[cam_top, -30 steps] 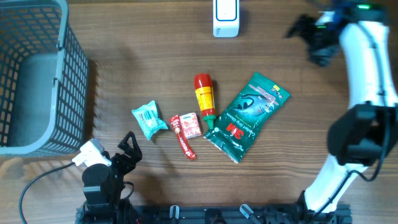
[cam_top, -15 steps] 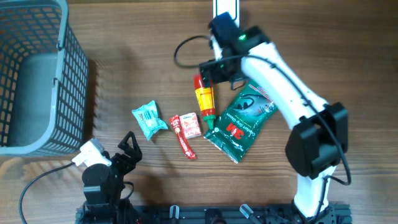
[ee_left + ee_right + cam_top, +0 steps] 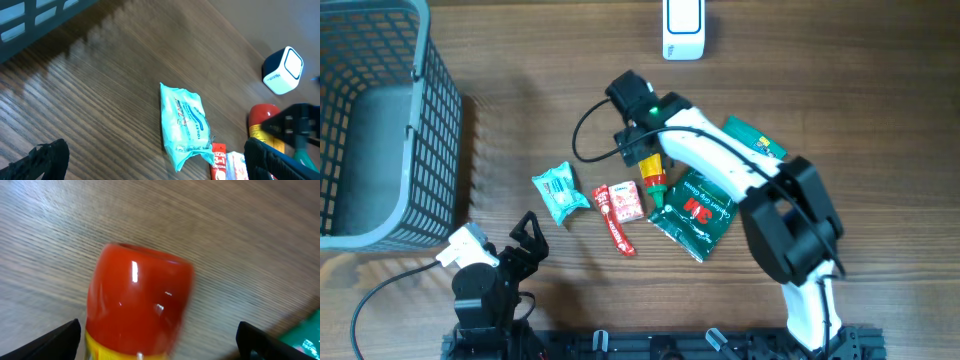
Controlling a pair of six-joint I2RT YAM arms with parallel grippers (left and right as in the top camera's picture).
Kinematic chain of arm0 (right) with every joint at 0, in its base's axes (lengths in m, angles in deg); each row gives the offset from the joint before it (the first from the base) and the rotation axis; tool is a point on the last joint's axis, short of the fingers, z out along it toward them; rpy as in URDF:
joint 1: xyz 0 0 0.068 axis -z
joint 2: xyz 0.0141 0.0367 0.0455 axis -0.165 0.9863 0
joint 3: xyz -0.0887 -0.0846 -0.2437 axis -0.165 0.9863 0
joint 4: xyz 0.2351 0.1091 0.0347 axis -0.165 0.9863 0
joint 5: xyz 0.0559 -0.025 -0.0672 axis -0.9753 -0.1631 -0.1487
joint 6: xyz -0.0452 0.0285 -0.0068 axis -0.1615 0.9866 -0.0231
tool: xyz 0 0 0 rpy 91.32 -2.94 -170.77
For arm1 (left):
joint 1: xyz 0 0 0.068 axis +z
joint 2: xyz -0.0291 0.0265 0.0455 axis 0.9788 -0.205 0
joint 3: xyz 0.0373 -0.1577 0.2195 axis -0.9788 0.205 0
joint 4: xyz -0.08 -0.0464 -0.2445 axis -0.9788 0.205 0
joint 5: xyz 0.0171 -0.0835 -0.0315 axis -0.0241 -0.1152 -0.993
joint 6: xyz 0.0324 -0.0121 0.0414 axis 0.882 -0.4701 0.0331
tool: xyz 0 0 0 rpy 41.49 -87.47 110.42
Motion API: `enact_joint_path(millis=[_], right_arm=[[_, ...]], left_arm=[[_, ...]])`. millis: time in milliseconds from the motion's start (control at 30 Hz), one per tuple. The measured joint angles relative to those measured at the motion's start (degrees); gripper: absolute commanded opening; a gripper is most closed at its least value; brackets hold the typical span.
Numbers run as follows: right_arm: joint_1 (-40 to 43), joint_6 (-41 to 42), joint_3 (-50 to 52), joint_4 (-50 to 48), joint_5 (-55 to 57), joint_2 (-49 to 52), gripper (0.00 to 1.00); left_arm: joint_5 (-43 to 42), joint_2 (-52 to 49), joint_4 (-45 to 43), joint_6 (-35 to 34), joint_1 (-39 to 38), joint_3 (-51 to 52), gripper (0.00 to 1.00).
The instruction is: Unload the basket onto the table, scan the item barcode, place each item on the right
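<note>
Right hand (image 3: 159, 341) hovers, spread wide, over the red end of the bottle (image 3: 137, 295). Closing on that round, slick top could roll it sideways across the counter (image 3: 235, 235).

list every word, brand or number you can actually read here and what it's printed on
"3M", red letters, and "Comfort Grip Gloves" on the green plastic packet; its other print is too small to read.
Teal crinkled wrapper: dark lettering, too blurred to read.
Small red and white carton: print too small to read.
Green-capped red bottle: no label text readable.
White box-shaped scanner: small marking, unreadable.
</note>
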Motion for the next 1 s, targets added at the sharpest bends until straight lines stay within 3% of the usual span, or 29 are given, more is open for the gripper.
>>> enact_joint_path(millis=[233,567,767,1000], right_arm=[[-1.8,-0.2,-0.4,-0.7,3.7,4.0,0.92],[-1.3,0.0,-0.7,0.3,0.8,4.2,0.51],[1.7,0.3,-3.3,5.2,-8.2,4.6,0.45],[9.0,-1.2,-9.7,15.0,-26.5,6.0,0.45]], left_arm=[[0.0,0.0,0.0,0.0,0.0,0.0,1.00],[0.0,0.0,0.0,-0.1,0.0,0.0,1.00],[0.0,0.0,0.0,-0.1,0.0,0.0,1.00],[0.0,0.0,0.0,-0.1,0.0,0.0,1.00]])
